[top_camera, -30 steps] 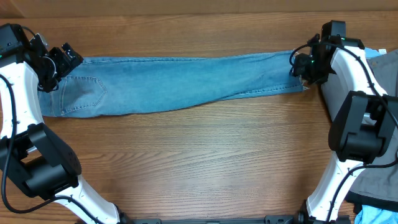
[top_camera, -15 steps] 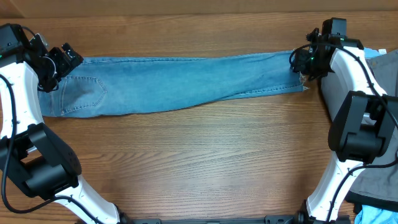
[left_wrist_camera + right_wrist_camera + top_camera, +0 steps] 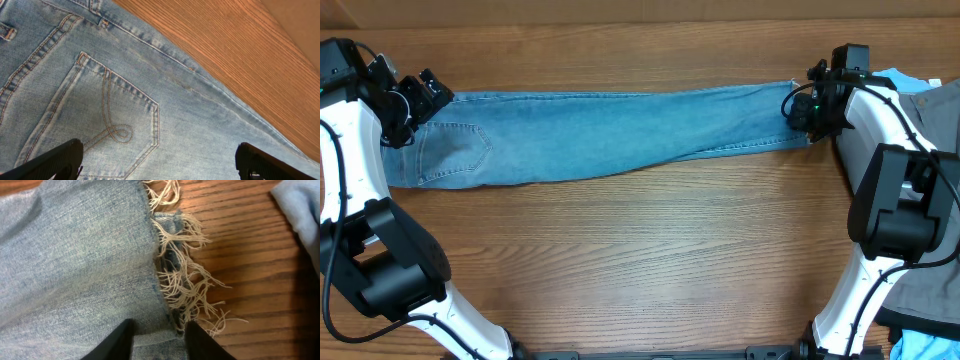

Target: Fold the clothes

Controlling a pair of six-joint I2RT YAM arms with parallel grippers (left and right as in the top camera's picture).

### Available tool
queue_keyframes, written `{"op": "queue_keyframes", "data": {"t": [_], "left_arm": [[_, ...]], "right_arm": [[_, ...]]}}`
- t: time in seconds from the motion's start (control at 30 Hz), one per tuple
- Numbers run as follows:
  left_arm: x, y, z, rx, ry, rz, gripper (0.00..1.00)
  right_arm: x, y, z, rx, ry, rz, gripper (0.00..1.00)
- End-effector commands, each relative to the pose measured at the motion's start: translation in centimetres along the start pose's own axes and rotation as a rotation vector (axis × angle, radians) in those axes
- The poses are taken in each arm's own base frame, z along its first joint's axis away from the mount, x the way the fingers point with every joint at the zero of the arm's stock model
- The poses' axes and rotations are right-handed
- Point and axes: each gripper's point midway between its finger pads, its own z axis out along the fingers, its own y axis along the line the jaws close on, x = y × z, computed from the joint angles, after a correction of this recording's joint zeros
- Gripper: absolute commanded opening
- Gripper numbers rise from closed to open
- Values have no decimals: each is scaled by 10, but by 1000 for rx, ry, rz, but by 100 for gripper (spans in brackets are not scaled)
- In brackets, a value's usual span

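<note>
Long light-blue jeans (image 3: 600,130) lie flat across the far side of the wooden table (image 3: 640,260), waist to the left, ankles to the right. My left gripper (image 3: 402,122) hovers wide open over the waist end; in the left wrist view the back pocket (image 3: 100,115) lies between the fingers of the left gripper (image 3: 160,160). My right gripper (image 3: 803,112) is at the ankle end. In the right wrist view the right gripper (image 3: 159,337) straddles the denim edge beside the frayed hem (image 3: 185,275), jaws narrowed but still apart, cloth between them.
A pale-blue garment (image 3: 895,78) lies just right of the ankle hem and shows in the right wrist view's corner (image 3: 300,205). Grey trousers (image 3: 948,120) cover the right edge, with a bright-blue garment (image 3: 920,345) at the bottom right.
The right gripper has come down slightly at the hem and its jaws have narrowed around the denim. The left arm and the jeans have not moved.
</note>
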Motion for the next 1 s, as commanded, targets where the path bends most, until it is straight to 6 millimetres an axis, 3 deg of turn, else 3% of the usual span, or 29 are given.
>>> {"op": "queue_keyframes", "data": {"t": [0.0, 0.2, 0.37, 0.43, 0.53, 0.63, 0.7, 0.97], "left_arm": [[-11, -11, -16, 24, -47, 29, 100], [-11, -11, -16, 24, -47, 29, 100], [-12, -11, -16, 24, -47, 29, 100], [-11, -11, -16, 24, -47, 29, 100], [-11, -11, -16, 24, -47, 29, 100], [-11, -11, -16, 24, -47, 29, 100], [-12, -11, -16, 24, -47, 29, 100], [-11, -11, -16, 24, -47, 29, 100]], "right_arm": [[-9, 2, -14, -9, -42, -9, 65], [-10, 8, -14, -38, -48, -77, 79], [3, 30, -22, -263, -29, -255, 76], [2, 23, -25, -283, -38, -247, 76], [0, 8, -28, -273, -50, -217, 60], [-6, 1, -29, -265, -76, -212, 61], [-10, 0, -29, -261, -93, -222, 67], [-17, 3, -30, -275, -122, -236, 66]]}}
